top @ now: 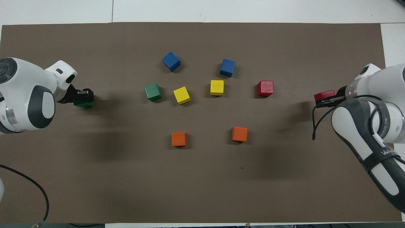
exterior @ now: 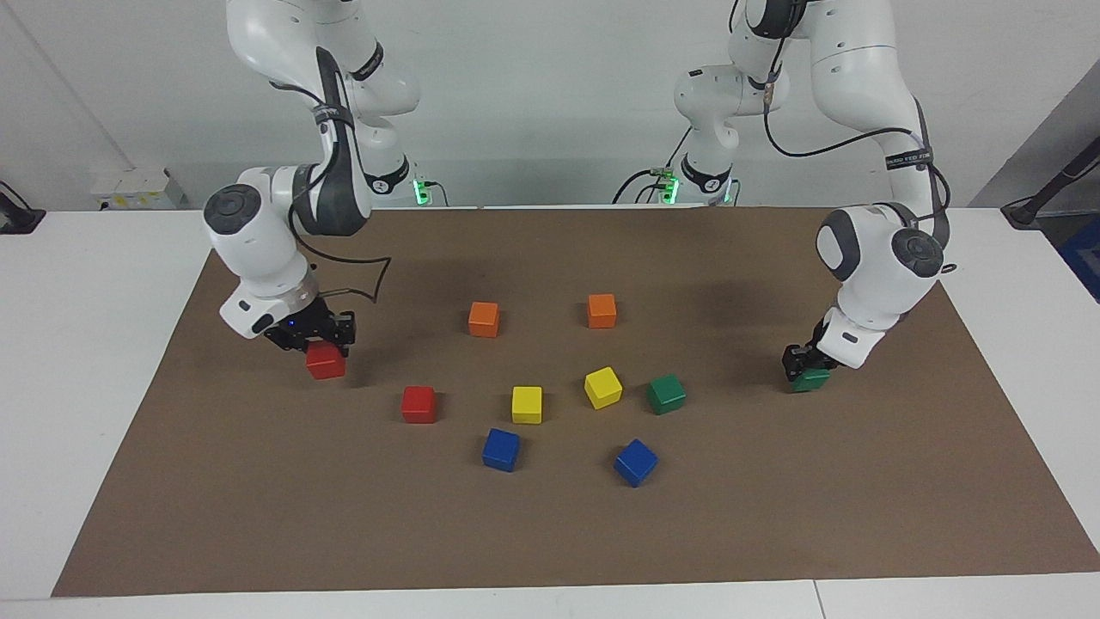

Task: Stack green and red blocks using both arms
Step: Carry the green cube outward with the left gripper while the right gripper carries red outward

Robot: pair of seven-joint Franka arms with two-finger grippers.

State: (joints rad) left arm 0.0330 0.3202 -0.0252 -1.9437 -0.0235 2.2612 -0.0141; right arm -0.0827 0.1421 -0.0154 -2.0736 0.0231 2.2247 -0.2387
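Clamping cubes near opposite mat (exterior: 550,533) ends: left end effector (exterior: 809,375) green, right end effector (exterior: 320,354) red.

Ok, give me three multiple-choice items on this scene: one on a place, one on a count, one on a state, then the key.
1. Where does the loose green block lie?
A. beside a yellow block
B. on an orange block
C. off the mat

2. How many blue blocks lie on the mat?
A. one
B. two
C. three

3. What does the right gripper hold?
A. nothing
B. a yellow block
C. a red block

Key: 1 A, they sit side by side on the mat. 2 B, a pair lies farthest from the robots. 3 C, its fingers are shut on it.
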